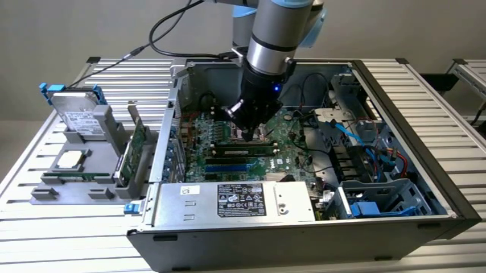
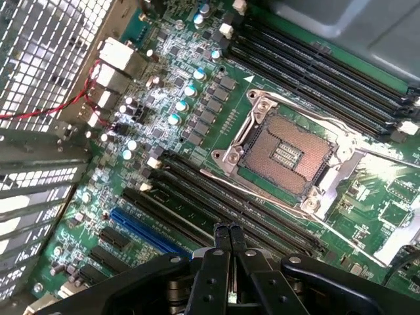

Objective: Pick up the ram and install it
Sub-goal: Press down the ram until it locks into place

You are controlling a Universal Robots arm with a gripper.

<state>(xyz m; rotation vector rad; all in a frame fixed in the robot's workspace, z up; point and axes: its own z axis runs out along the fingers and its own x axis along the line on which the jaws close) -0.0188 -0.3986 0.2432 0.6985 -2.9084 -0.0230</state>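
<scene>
Slatted metal counter (image 1: 68, 239) carries an open computer case (image 1: 304, 244), lying on its side with the open face up, most likely so the arm can reach straight down to the board.

Nearest you, the power supply (image 1: 235, 202) sits along the front edge of the case, its white label facing up. Just behind it lies the green motherboard (image 1: 292, 162) with its rows of long black memory slots.

The ram (image 1: 243, 151) is there, lying lengthwise along those slots. It is a long, narrow stick, dark along its length with a thin green edge. It looks seated in a slot rather than loose, though how fully it has latched cannot be told.

Directly over the ram's far edge, the hand (image 1: 247, 133) points down into the case. From the wrist camera, the hand (image 2: 228, 231) has its two black fingers pressed together at the tips, with nothing clearly gripped between them. A closed hand held this way would suit pressing down on the stick's upper edge — that is a judgement. Beyond the fingertips are the empty processor socket (image 2: 285, 154) and a second bank of memory slots.

Toward the exterior view's left, outside the case, a grey holder (image 1: 45, 193) keeps a silver hard drive (image 1: 76, 114) and a wider green expansion card (image 1: 136, 151) standing upright — probably for easy grasping.
</scene>
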